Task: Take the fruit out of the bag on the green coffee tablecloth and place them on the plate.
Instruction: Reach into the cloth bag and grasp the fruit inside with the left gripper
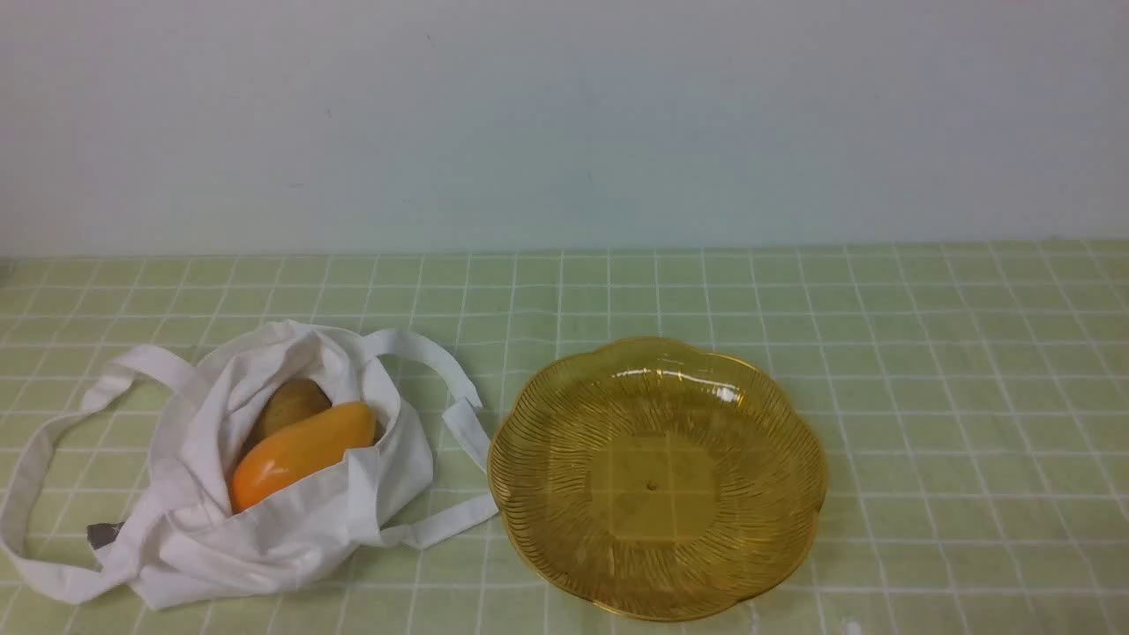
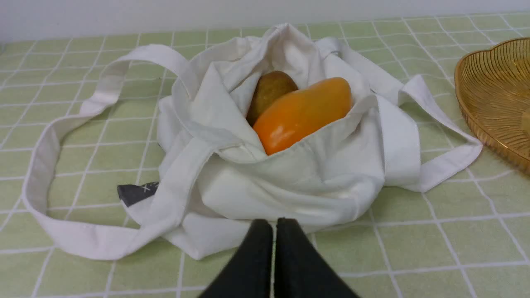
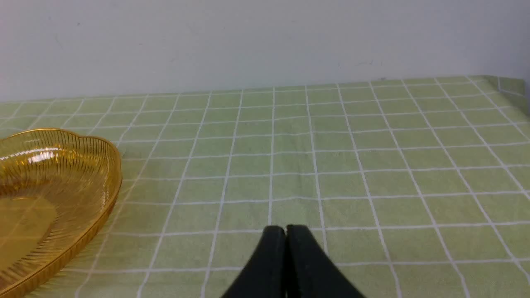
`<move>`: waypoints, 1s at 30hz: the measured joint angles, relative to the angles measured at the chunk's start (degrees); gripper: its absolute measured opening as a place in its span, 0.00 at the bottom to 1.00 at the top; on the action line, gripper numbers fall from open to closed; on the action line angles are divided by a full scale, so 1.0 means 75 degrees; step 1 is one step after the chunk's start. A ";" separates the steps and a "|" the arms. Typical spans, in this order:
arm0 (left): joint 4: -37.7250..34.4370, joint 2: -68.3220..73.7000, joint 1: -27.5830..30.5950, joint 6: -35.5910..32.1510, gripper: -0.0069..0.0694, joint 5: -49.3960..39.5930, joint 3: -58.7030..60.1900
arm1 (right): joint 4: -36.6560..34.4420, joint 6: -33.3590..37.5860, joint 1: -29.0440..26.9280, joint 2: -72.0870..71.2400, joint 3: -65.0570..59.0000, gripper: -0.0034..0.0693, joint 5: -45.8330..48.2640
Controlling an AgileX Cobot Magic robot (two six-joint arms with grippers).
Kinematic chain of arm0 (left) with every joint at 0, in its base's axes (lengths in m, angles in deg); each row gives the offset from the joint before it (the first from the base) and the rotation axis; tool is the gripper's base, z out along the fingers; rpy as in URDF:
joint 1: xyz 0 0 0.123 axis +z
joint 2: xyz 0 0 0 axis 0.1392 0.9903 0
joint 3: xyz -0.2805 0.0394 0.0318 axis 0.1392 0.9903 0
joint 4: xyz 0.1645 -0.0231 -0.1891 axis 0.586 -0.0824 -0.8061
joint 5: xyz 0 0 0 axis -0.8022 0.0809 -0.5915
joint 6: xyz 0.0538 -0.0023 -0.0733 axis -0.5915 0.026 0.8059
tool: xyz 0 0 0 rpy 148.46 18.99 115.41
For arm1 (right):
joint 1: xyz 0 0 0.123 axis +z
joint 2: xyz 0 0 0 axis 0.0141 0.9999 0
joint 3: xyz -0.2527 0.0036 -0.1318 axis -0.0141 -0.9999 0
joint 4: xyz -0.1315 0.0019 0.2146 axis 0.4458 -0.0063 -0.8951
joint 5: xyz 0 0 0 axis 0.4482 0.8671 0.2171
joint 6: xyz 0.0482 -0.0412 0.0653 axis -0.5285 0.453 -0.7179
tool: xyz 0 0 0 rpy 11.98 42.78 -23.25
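Front view: mango (image 1: 304, 450) and kiwi (image 1: 289, 407) nestle in the bag (image 1: 265, 551);
both our grippers are closed, empty; we might snag folds while grasping, dragging the bag.

mango (image 1: 304, 450): showing orange-yellow, deepening to orange toward its near left end
kiwi (image 1: 289, 407): showing dull brown
bag (image 1: 265, 551): showing plain white, straps (image 1: 450, 522) matching
tag (image 2: 138, 193): showing dark grey, carrying a small pale mark
plate (image 1: 657, 485): showing see-through amber-yellow, fine ridges radiating
tablecloth (image 1: 953, 397): showing pale green, thin white lines forming a grid
wall (image 1: 564, 123): showing pale bluish grey
grippers' fingers (image 2: 256, 252): both pairs showing black
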 joint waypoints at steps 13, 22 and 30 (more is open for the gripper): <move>0.0000 0.0000 0.0000 0.0000 0.08 0.0000 0.0000 | 0.0000 0.0000 0.0000 0.0000 0.0000 0.03 0.0000; 0.0000 0.0000 0.0000 0.0000 0.08 0.0000 0.0000 | 0.0000 0.0000 0.0000 0.0000 0.0000 0.03 0.0000; -0.0882 0.0000 0.0000 0.0358 0.08 0.0513 0.0015 | 0.0000 0.0000 0.0000 0.0000 0.0000 0.03 0.0000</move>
